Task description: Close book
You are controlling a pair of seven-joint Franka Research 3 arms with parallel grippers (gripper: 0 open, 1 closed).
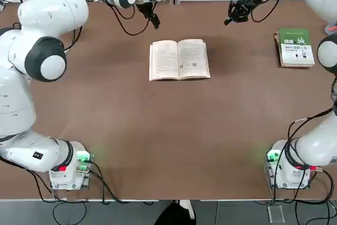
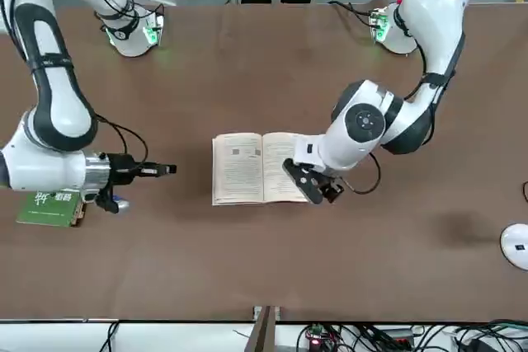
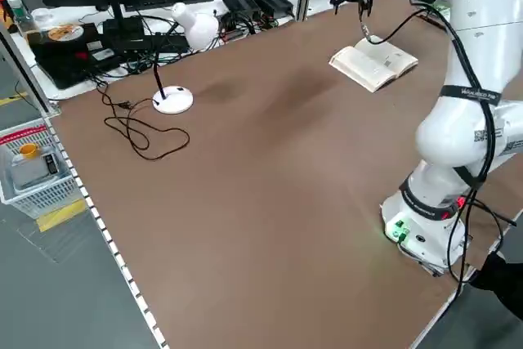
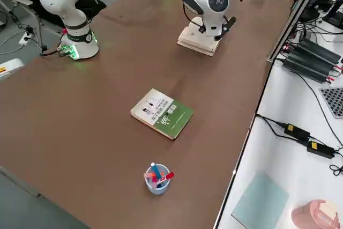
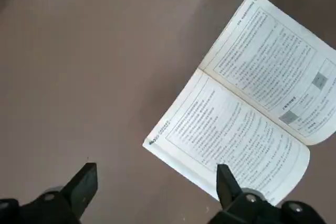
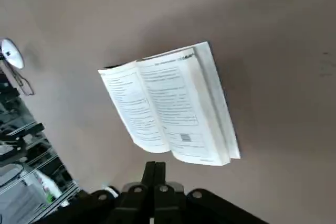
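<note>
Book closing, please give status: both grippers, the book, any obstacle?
Left gripper open, above the book's far edge. Right gripper shut, empty, off to its side. Book lies open, flat on table. Nothing blocks it.

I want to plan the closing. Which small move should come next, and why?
Probably lower the left tool to the outer edge of the book. The book lies open and flat, this tool is open just beyond that edge, and the right tool is shut and farther away.
</note>
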